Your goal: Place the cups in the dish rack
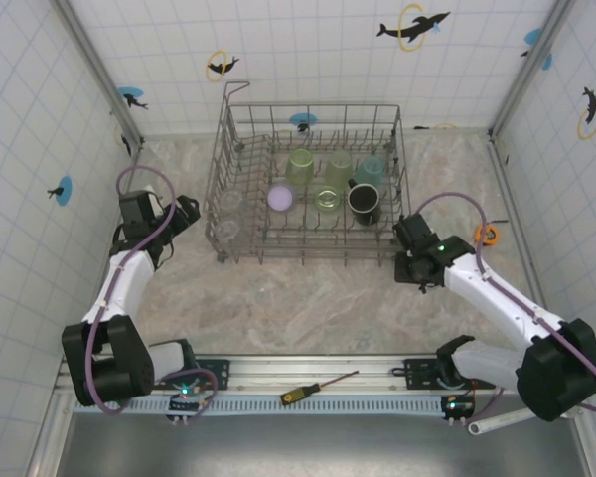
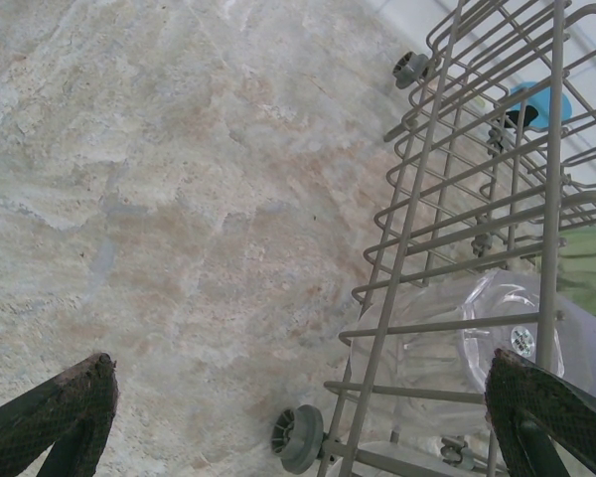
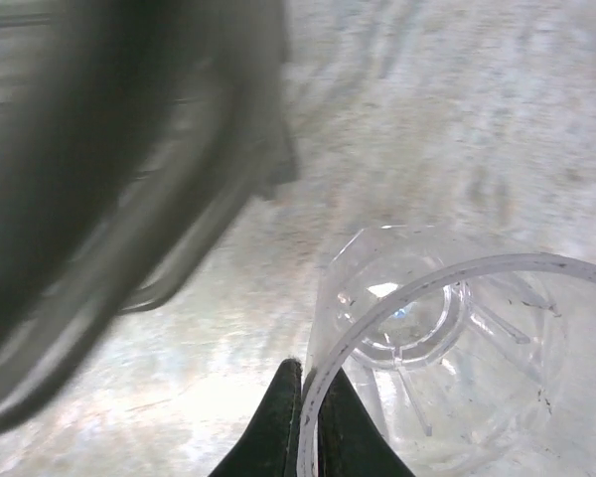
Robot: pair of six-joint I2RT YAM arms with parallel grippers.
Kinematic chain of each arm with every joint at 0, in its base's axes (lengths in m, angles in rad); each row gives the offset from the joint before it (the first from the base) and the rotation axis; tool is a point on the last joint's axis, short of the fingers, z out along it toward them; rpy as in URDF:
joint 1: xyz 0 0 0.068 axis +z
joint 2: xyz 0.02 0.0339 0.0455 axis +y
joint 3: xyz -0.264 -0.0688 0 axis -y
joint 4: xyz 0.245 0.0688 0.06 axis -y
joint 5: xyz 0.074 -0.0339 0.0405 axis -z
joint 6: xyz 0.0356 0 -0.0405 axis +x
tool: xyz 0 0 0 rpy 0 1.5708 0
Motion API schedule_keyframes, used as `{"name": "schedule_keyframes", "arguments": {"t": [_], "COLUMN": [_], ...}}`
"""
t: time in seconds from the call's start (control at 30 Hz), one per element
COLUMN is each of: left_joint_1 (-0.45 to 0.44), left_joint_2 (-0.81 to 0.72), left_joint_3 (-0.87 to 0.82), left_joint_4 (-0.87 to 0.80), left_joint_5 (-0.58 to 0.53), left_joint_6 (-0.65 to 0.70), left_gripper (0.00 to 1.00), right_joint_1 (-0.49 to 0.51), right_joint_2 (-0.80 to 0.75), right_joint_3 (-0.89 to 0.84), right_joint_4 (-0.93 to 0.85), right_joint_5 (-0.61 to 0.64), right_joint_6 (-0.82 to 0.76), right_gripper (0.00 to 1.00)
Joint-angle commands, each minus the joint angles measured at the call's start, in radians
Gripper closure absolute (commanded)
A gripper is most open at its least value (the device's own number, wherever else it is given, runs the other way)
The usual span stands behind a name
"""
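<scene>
Clear cup (image 3: 457, 348): held by its rim over the table, near the dish rack (image 1: 308, 250) at its right front corner — not yet loaded.
Risk: thin one-wall pinch, so likely swivel or slip on the lift; possible snag on the tall side wires.
Right claw (image 3: 308, 383): shut on that rim, one finger inside, one outside.
Left claw (image 1: 187, 214): spread wide, empty — beside the rack's left wall.

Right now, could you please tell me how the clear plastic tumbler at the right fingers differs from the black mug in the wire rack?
The clear plastic tumbler is see-through; the black mug is opaque. The tumbler's rim is pinched by the right fingers, outside the grey wire dish rack; the mug stands inside it, untouched. Both look empty.
</scene>
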Motion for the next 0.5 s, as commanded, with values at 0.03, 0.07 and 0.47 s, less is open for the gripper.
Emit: {"name": "schedule_keyframes", "arguments": {"t": [0.03, 0.07, 0.47], "left_joint_1": [0.003, 0.003, 0.003], "left_joint_2": [-0.018, -0.02, 0.007], "left_joint_3": [0.002, 0.004, 0.131], "left_joint_4": [-0.023, -0.024, -0.146], "left_joint_5": [-0.02, -0.024, -0.17], "left_joint_6": [0.001, 0.001, 0.045], "left_gripper": [0.02, 0.02, 0.02], "right_joint_1": [-0.062, -0.079, -0.204], "right_joint_2": [0.029, 0.039, 0.275], "right_joint_3": [0.132, 0.164, 0.756], "right_joint_4": [-0.075, -0.081, -0.204], "right_joint_5": [0.06, 0.063, 0.109], "right_joint_6": [-0.037, -0.052, -0.229], "right_gripper": [1.0, 1.0, 1.0]}}
